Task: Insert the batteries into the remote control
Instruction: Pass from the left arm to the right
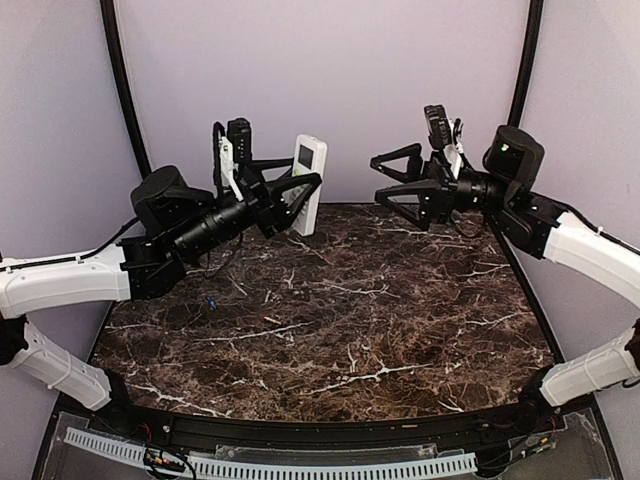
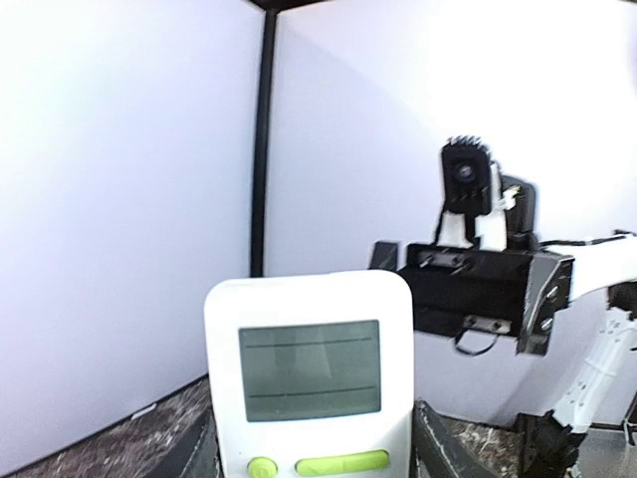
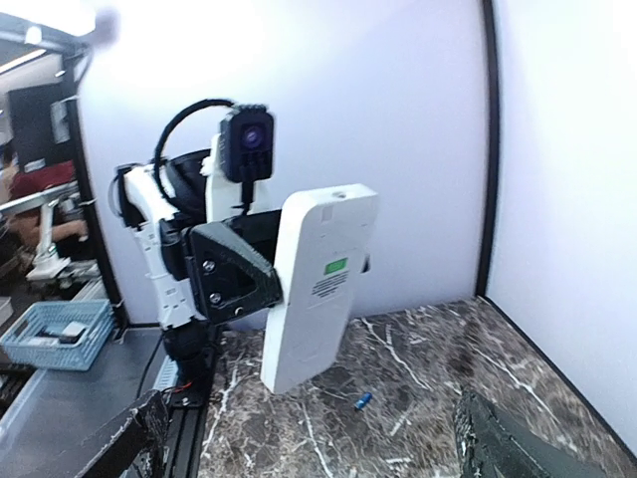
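Left gripper (image 1: 298,200) is clamped on the remote control (image 1: 308,160), 1 finger on each long edge, around its lower half. Remote stands nearly upright, top leaning a little, held up high above the middle of the dark marble table (image 1: 380,320).

Left wrist view: the remote's (image 2: 309,299) front faces my camera. Greenish display (image 2: 311,370) is at the top, with 2 green buttons (image 2: 343,463) just under it. My left fingertips (image 2: 194,453) show at either side of the body.

Right gripper (image 1: 377,178) is spread wide and holds nothing. It hangs in the air at about the same height as the remote, pointed toward it, with a clear gap between them.

Right wrist view: I see the remote's (image 3: 318,289) plain white back, with a small green label (image 3: 335,266) and dark print below it. Its bottom end hangs clear of the table (image 3: 428,339). The left gripper (image 3: 234,274) grips it from the side. I cannot tell the condition of the battery bay from here.

1 bluish battery (image 3: 363,401) lies on the marble below and behind the remote. From above, this battery (image 1: 212,300) sits on the left part of the table, beneath my left forearm, well apart from both grippers.

A blue basket (image 3: 55,334) sits off the table at the left edge of the right wrist view.
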Controlling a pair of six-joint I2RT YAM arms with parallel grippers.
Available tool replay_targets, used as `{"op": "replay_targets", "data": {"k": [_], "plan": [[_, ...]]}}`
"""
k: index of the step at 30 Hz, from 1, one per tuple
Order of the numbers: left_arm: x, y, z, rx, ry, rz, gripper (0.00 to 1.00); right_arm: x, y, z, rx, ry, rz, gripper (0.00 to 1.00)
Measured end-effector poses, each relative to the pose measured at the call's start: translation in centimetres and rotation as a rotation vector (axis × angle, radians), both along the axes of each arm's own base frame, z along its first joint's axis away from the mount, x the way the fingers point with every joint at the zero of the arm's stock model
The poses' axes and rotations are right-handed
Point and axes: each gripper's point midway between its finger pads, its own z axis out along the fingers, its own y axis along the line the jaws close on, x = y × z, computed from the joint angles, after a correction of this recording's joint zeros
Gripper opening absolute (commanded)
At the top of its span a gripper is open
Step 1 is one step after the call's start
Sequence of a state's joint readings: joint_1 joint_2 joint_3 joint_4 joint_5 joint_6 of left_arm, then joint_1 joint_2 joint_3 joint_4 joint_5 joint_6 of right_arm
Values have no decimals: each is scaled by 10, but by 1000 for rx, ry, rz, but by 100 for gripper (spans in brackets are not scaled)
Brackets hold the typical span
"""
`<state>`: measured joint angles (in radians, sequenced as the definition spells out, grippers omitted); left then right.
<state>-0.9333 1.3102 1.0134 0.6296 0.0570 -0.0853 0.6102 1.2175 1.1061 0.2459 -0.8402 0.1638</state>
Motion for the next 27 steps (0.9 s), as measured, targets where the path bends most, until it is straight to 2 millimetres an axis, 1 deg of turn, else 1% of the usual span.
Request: {"op": "replay_targets", "data": {"k": [2, 3, 5, 8, 13, 18, 20, 24, 26, 27], "plan": [[-17, -4, 17, -44, -55, -73, 0, -16, 16, 6, 8, -40, 94, 98], [-24, -6, 22, -58, -75, -107, 0, -26, 23, 6, 7, -57, 145, 98], [-38, -11, 27, -69, -102, -170, 0, -39, 35, 3, 3, -79, 216, 98], [-53, -16, 31, -79, -132, -239, 0, -49, 48, -3, -6, -88, 271, 98], [-70, -26, 31, -85, -156, -316, 0, -46, 69, -8, -18, -89, 297, 95], [-75, -36, 23, -75, -151, -352, 0, -45, 82, -19, -37, -69, 310, 91], [-74, -38, 21, -75, -149, -354, 0, -49, 87, -22, -41, -68, 323, 84], [-74, -37, 24, -85, -156, -353, 0, -55, 90, -20, -41, -73, 343, 55], [-74, -37, 25, -90, -156, -351, 0, -58, 90, -20, -42, -79, 359, 44], [-74, -36, 25, -94, -156, -350, 0, -60, 90, -20, -42, -78, 365, 39]]}}
